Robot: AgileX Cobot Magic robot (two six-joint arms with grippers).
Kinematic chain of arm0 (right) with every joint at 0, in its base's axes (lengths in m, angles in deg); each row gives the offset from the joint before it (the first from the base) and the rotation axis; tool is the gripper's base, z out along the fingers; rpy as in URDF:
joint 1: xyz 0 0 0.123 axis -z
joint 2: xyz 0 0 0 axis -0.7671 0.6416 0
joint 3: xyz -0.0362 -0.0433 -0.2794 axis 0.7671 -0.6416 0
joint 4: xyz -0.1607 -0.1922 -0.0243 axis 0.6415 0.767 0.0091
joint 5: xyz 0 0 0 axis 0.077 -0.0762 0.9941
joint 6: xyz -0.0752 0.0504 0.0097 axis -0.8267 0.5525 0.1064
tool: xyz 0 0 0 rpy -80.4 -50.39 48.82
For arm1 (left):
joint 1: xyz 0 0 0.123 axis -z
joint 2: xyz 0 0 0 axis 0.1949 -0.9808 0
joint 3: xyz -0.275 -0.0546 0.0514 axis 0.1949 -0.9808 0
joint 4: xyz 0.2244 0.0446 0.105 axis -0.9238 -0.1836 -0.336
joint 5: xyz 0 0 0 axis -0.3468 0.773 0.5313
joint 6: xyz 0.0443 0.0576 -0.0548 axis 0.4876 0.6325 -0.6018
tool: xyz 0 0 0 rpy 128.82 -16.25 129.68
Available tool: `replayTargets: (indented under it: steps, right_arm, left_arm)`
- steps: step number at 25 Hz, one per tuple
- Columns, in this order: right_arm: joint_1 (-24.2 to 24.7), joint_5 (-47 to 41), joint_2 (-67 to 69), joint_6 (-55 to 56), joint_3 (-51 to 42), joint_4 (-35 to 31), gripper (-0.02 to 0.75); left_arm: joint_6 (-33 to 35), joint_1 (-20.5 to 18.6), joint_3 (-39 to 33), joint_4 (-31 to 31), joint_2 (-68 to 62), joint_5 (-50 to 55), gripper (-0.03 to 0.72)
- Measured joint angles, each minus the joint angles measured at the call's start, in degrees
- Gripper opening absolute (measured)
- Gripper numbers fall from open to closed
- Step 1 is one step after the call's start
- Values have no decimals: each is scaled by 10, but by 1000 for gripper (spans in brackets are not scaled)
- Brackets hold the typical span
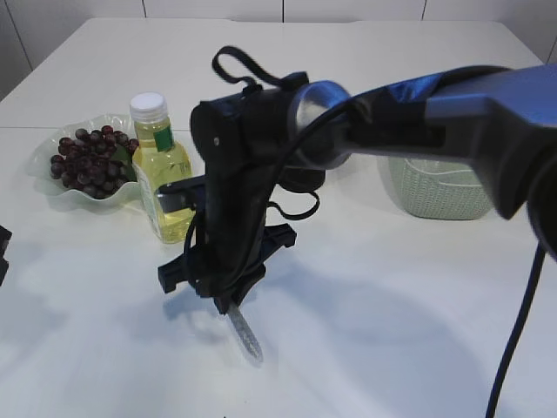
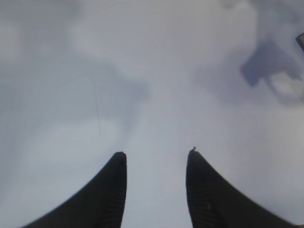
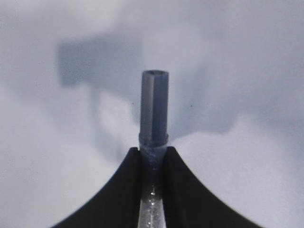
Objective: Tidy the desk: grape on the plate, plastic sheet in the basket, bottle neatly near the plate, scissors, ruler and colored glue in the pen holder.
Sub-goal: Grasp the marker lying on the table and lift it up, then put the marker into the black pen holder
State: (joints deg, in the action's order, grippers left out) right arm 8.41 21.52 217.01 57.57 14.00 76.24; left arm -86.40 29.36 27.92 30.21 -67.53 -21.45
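My right gripper (image 1: 228, 300) reaches across to the middle left. It is shut on the colored glue (image 1: 246, 338), a clear glittery tube with a grey-blue cap that hangs down just above the table. In the right wrist view the tube (image 3: 154, 111) sticks out from between the jaws (image 3: 153, 151). Dark grapes (image 1: 87, 161) lie on a scalloped plate (image 1: 45, 178) at the back left. A bottle (image 1: 163, 170) of yellow liquid with a white cap stands upright beside the plate. My left gripper (image 2: 156, 154) is open and empty over bare table. Scissors, ruler and plastic sheet do not show; the pen holder shows only in part behind my right arm.
A pale green woven basket (image 1: 435, 192) stands at the back right, partly behind my right arm. The arm's cable (image 1: 518, 340) hangs at the right. A dark bit of my left arm (image 1: 3, 252) shows at the left edge.
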Motion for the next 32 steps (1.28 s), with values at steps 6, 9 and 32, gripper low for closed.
replayTargets:
  steps: [6, 9, 32]
  right_arm:
    - [78, 1, -39, -99, 0, -131, 120]
    - [121, 1, -58, -172, 0, -219, 120]
    - [324, 111, -84, -767, 0, -731, 120]
  left_arm:
    - [0, 0, 0, 0, 0, 1, 307]
    - [0, 0, 0, 0, 0, 4, 307]
    - [0, 0, 0, 0, 0, 31, 307]
